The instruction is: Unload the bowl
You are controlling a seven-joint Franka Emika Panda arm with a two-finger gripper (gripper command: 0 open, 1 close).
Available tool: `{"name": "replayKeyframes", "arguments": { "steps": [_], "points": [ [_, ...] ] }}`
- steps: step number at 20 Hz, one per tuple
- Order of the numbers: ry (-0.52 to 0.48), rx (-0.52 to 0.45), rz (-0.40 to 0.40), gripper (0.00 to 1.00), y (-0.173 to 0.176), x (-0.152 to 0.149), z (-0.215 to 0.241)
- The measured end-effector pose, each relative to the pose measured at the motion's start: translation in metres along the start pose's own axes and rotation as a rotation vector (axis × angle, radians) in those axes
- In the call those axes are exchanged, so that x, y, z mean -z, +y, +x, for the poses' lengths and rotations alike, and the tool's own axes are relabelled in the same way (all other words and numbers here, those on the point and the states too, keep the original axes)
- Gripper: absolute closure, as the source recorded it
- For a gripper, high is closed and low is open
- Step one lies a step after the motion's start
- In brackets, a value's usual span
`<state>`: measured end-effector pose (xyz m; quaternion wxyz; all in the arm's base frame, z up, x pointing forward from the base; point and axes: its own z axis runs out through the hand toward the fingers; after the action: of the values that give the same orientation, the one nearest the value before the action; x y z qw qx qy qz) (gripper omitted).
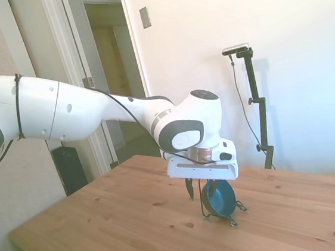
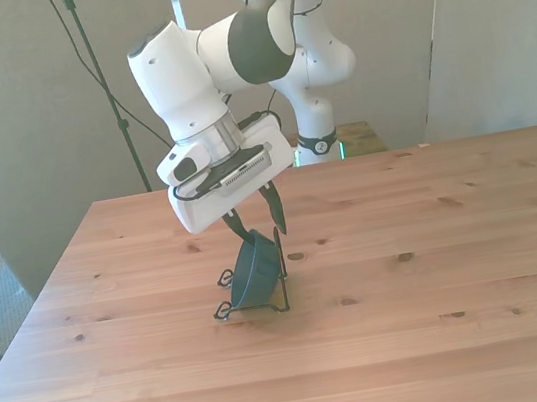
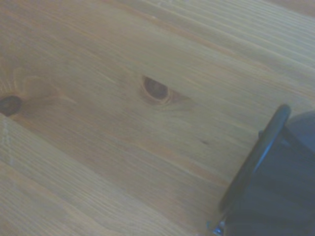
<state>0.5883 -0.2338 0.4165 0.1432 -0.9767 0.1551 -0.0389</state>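
The small dark-blue bowl [image 1: 220,199] [image 2: 256,274] stands on edge in a thin black wire rack [image 1: 235,213] [image 2: 227,308] near the middle of the wooden table. My gripper [image 1: 201,192] [image 2: 258,227] hangs just above the bowl's upper rim. It is open, with one finger on each side of the rim and nothing held. Whether a finger touches the rim I cannot tell. The wrist view catches the bowl's dark rim [image 3: 258,152] close up and blurred at one corner.
The wooden table [image 2: 440,266] spreads wide around the rack. A doorway and a dark box stand beyond the table's far side in the side view.
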Motion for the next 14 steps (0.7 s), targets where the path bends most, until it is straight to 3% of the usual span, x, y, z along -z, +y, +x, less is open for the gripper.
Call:
{"name": "replayKeyframes", "arguments": {
  "steps": [14],
  "points": [
    [0.009, -0.019, 0.039, 1.00, 0.009, 0.013, 0.005]
  ]
}}
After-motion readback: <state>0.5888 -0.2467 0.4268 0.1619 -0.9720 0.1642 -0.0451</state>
